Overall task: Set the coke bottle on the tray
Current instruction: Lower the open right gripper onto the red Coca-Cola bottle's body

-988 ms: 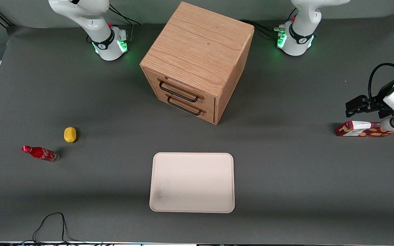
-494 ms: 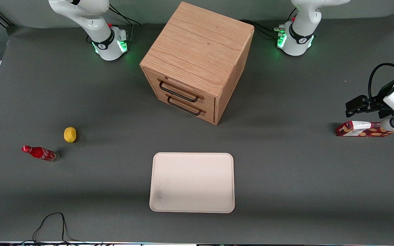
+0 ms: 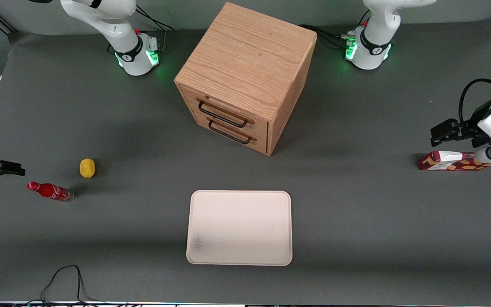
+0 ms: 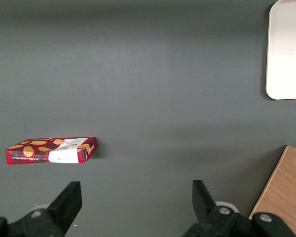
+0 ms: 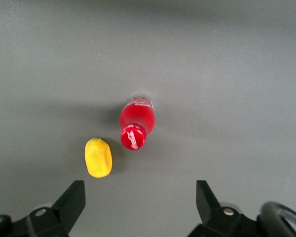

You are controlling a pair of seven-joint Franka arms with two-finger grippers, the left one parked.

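Gripper [image 5: 140,197] high over the working arm's end of the table, fingers spread wide, nothing held. Coke bottle [image 5: 135,121] upright below it, lemon [image 5: 98,157] just beside the bottle but apart. Best approach, I judge: centre over the red cap, descend straight, close low on the body, avoid the lemon. Tray [image 3: 239,227] well apart, toward table centre.

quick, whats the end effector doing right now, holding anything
Right arm's end effector: open, holding nothing, high above the table, looking down on the upright coke bottle.
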